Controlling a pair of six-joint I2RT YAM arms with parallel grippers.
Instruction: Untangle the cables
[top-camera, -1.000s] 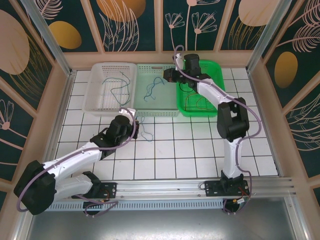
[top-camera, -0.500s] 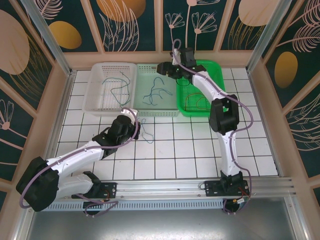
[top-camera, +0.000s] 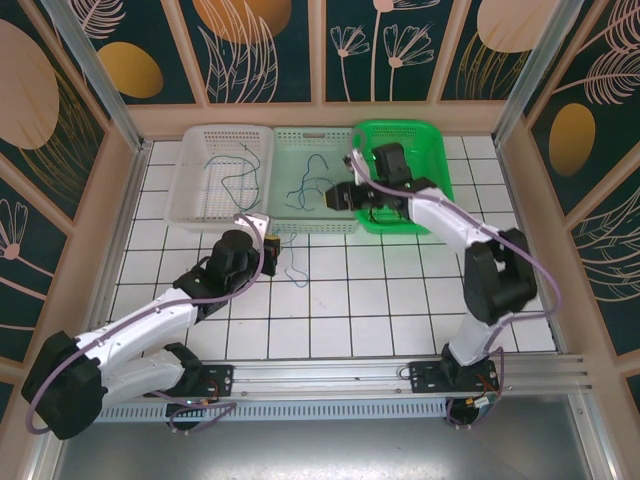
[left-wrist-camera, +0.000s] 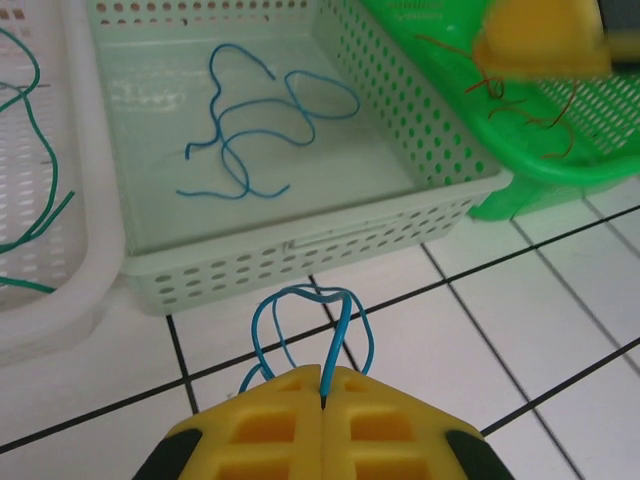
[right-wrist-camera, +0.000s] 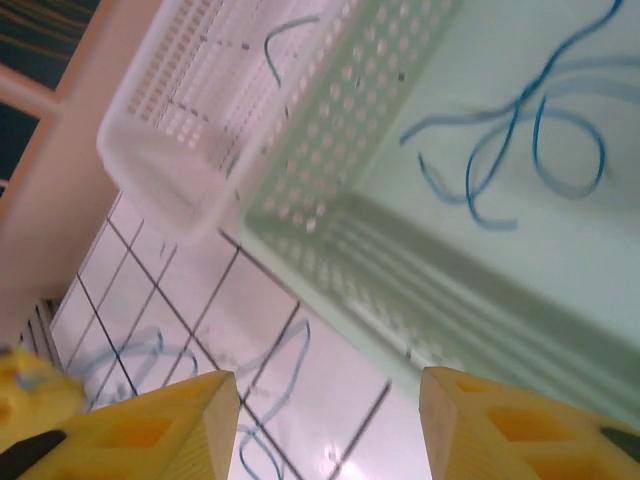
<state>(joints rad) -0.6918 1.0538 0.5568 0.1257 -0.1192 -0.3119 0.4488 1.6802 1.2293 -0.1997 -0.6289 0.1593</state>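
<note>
Having swung toward frame centre, right gripper (top-camera: 337, 197) gaped empty; left gripper (left-wrist-camera: 325, 373) clenched blue cable (left-wrist-camera: 341, 328) above white tiles (top-camera: 400, 300), floral walls (top-camera: 270, 50).

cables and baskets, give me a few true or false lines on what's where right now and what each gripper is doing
1. The left gripper is shut on a blue cable in front of the middle basket. True.
2. The right gripper holds a cable. False: its jaws stand open with nothing between them.
3. Loose blue cables lie inside the middle basket. True.
4. The red cables lie in the middle basket. False: they lie in the green basket.
</note>
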